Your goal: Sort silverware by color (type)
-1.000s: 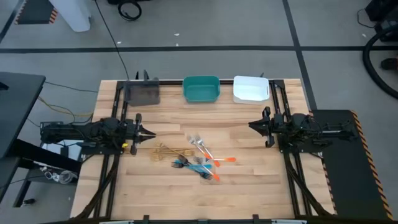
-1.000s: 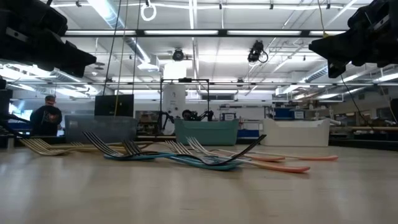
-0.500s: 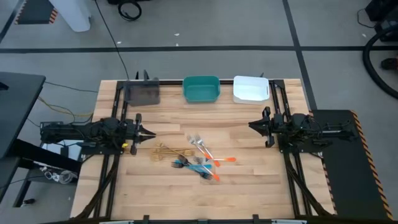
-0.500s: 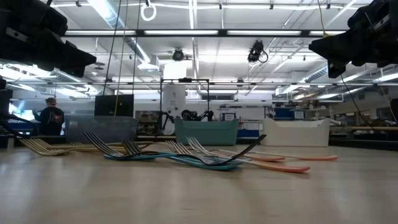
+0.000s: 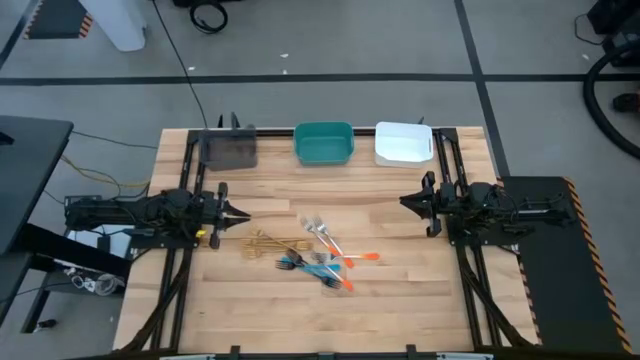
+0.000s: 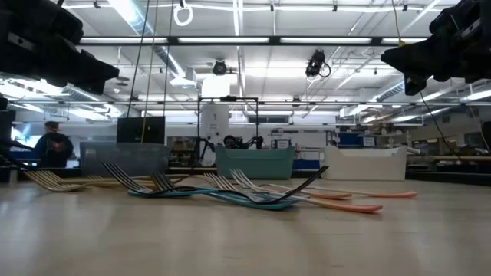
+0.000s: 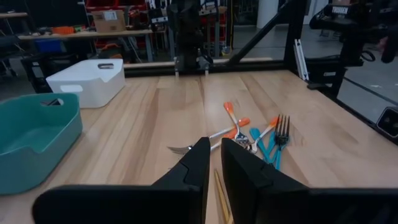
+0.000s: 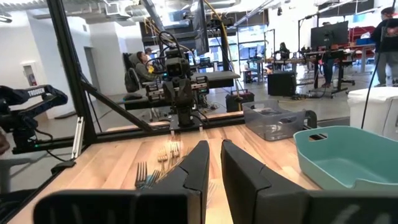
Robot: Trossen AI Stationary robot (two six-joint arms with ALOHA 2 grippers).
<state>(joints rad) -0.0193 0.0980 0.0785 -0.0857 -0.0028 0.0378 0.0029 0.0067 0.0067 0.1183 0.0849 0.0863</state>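
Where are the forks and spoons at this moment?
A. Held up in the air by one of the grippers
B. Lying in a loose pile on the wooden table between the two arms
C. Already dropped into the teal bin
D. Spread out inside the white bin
B: the silverware lies heaped on the bare table, while the teal bin and white bin at the far edge hold none.

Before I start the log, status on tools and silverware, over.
Left tool and right tool nearly shut, empty, parked at table sides. Silverware piled mid-table, unsorted. Nothing in the way.
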